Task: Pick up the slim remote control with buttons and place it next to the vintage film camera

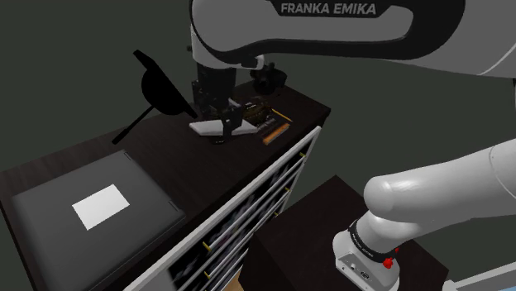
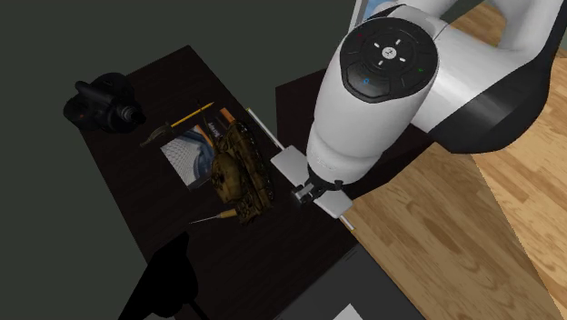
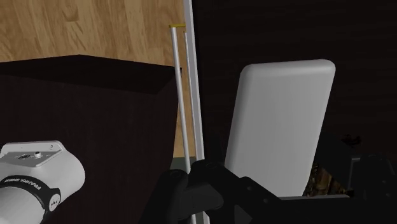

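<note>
Nearest the lens in the shoulder view stood the white arm (image 1: 430, 198), reaching over a dark table (image 1: 74, 161) to the tool (image 1: 225, 126). The tool pointed down with a plain white remote control (image 1: 203, 128) held in its fingers, raised above the table. Just beyond the tool sat an olive tank model (image 1: 258, 110), with an orange pencil (image 1: 273, 136) beside it. Farther beyond, well apart from the remote control, was the black film camera (image 1: 269, 80). A black fan-shaped object (image 1: 161, 89) rose to one side of the tool.

Second exterior view, from above: the arm's wrist (image 2: 373, 100) hid most of the tool (image 2: 307, 191). The two ends of the remote control (image 2: 289, 164) showed on either side of it, close to the table (image 2: 136, 209) edge. The tank model (image 2: 238, 168) lay just beside the tool, partly over a printed sheet (image 2: 186, 155). The film camera (image 2: 100, 102) sat at the far corner, well apart. A wooden floor (image 2: 472, 236) lay on the tool's other side.

Wrist view: the fingers (image 3: 197, 188) of the tool (image 3: 286, 181) were closed on the remote control (image 3: 280, 121), with its near end between them. A sliver of the tank model (image 3: 318, 181) showed beside the remote control.
</note>
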Controlling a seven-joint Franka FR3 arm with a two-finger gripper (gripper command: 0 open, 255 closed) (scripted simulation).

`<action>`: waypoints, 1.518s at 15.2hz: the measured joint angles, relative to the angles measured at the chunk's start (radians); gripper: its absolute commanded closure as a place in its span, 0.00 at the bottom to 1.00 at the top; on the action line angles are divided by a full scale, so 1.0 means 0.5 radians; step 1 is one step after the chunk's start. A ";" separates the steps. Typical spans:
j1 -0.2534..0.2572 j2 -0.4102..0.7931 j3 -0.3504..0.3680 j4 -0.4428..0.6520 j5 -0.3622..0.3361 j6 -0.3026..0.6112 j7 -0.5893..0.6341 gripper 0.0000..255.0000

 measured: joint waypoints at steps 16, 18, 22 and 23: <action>-0.028 -0.141 -0.709 -0.324 -0.069 0.022 -0.766 1.00; -0.068 -0.104 -0.761 -0.310 -0.110 0.026 -0.842 1.00; -0.150 -0.027 -0.861 -0.295 -0.190 0.054 -0.995 1.00; -0.168 -0.022 -0.897 -0.292 -0.205 0.049 -1.042 1.00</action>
